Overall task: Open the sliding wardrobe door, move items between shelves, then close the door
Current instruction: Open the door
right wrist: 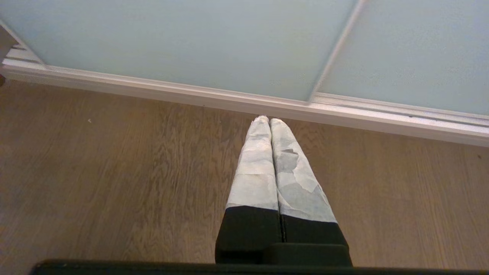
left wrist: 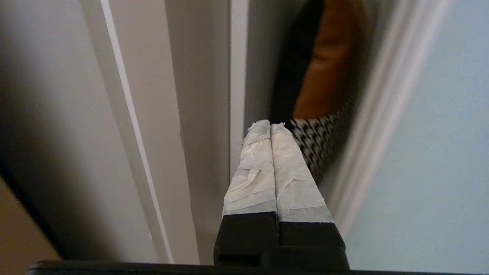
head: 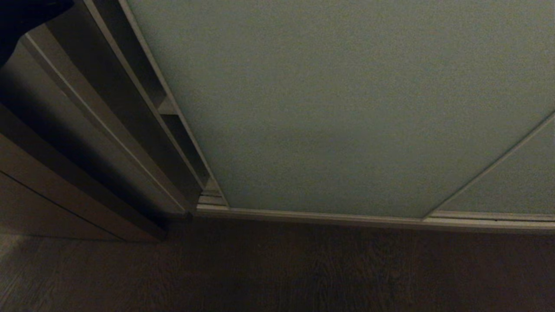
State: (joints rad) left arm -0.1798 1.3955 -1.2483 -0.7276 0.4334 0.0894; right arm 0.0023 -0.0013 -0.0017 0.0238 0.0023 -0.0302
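Beside sliding wardrobe door (left wrist: 439, 152) edge: left hand (left wrist: 270, 126), pinched together.

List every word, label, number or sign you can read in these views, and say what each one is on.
None: no readable text in any view.
The door, its pale frame, the floor and the taped fingers are all unmarked.
The clothes in the gap show only plain orange, black and a houndstooth weave, no label.
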